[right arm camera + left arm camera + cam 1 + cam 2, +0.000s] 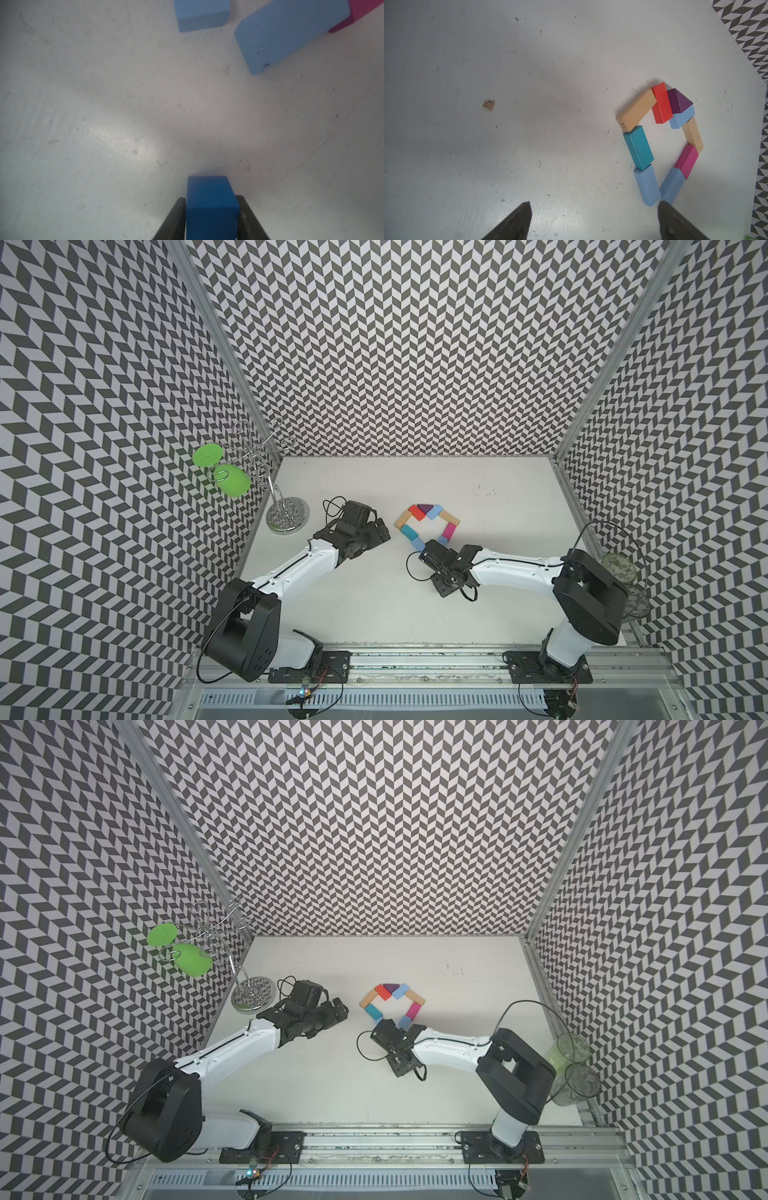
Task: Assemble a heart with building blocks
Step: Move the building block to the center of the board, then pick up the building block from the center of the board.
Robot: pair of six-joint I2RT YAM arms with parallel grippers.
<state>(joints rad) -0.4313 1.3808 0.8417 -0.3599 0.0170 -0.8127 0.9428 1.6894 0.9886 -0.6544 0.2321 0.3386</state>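
The heart [451, 519] [415, 1001] lies flat on the white table as a hollow outline of building blocks, open at its near point. Purple triangle [679, 101] sits at the notch between a red block [661, 104] and a light blue one [681, 118]. My right gripper [210, 197] is shut on the dark blue cube [211, 207], low over the table just short of two light blue blocks [201, 14] [291, 31]; in both top views its wrist hides the cube. My left gripper [593, 205] [383, 532] is open and empty, left of the heart.
A wire stand [287, 515] at the back left corner carries a green goblet [226, 479]. Clear glass cups [619, 568] stand at the right edge behind the right arm. Patterned walls close three sides.
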